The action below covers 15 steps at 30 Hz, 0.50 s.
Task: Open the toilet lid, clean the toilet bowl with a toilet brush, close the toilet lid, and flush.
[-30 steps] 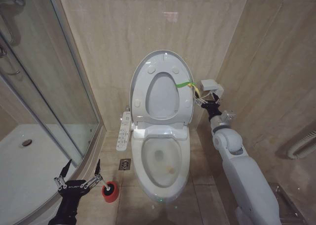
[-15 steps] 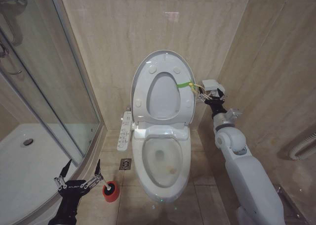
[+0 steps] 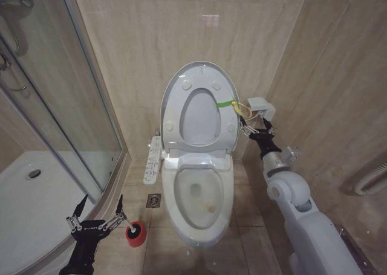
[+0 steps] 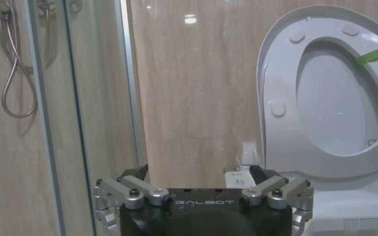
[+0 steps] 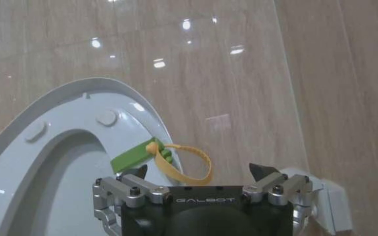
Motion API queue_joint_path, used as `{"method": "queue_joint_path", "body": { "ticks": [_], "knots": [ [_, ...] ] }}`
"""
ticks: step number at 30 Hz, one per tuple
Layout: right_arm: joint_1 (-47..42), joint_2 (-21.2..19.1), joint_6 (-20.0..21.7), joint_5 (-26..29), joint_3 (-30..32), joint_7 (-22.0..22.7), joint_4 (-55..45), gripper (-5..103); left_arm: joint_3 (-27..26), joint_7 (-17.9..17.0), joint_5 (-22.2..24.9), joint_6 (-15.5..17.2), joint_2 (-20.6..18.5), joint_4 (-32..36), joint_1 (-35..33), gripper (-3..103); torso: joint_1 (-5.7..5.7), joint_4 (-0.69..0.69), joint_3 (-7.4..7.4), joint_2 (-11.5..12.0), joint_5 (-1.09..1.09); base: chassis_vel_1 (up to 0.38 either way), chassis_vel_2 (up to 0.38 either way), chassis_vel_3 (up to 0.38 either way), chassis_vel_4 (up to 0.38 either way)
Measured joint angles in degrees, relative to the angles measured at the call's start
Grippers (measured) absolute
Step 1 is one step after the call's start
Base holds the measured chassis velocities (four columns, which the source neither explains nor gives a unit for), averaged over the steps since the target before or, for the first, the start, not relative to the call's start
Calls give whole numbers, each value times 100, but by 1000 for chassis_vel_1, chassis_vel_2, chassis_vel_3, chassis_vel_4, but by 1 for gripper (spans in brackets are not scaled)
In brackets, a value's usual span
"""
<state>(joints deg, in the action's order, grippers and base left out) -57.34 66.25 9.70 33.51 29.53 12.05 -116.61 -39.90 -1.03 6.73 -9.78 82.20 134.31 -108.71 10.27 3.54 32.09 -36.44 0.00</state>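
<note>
The toilet lid (image 3: 196, 109) stands upright against the back wall, with the seat raised against it, and the toilet bowl (image 3: 198, 197) below lies uncovered. A yellow-green strap (image 3: 233, 104) sticks out from the lid's right edge. The right gripper (image 3: 255, 127) hovers just beside that strap loop with its fingers spread and nothing between them, in the narrow gap between the lid's edge and the right side wall, just below a small white wall box (image 3: 261, 107). The left gripper (image 3: 97, 213) hangs low near the floor, also spread and empty, squeezed between the curved glass shower door (image 3: 57, 106) and the toilet. Just beside it on the floor tiles stands the red holder cup (image 3: 135, 234) with the toilet brush's dark head; the handle rises from the cup. A white button panel (image 3: 152, 160) juts from the bowl's left side.

The right wrist view shows the strap's yellow loop (image 5: 187, 164) close up, free of the gripper (image 5: 199, 172). The left wrist view looks past that gripper (image 4: 199, 173) to the shower hose (image 4: 15, 64) behind the glass.
</note>
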Motion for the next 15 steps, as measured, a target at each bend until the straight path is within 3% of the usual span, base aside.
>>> {"method": "queue_joint_path", "body": {
  "ticks": [7,15],
  "knots": [
    [-822,-110,-76,-169,185,-95,-405,100,0,0,0,0,0,0,0,100,0,3,0,0,0,0,0,0,0],
    [-1959,71,-248,-968,256,-381,-844,100,0,0,0,0,0,0,0,100,0,2,0,0,0,0,0,0,0]
  ]
}}
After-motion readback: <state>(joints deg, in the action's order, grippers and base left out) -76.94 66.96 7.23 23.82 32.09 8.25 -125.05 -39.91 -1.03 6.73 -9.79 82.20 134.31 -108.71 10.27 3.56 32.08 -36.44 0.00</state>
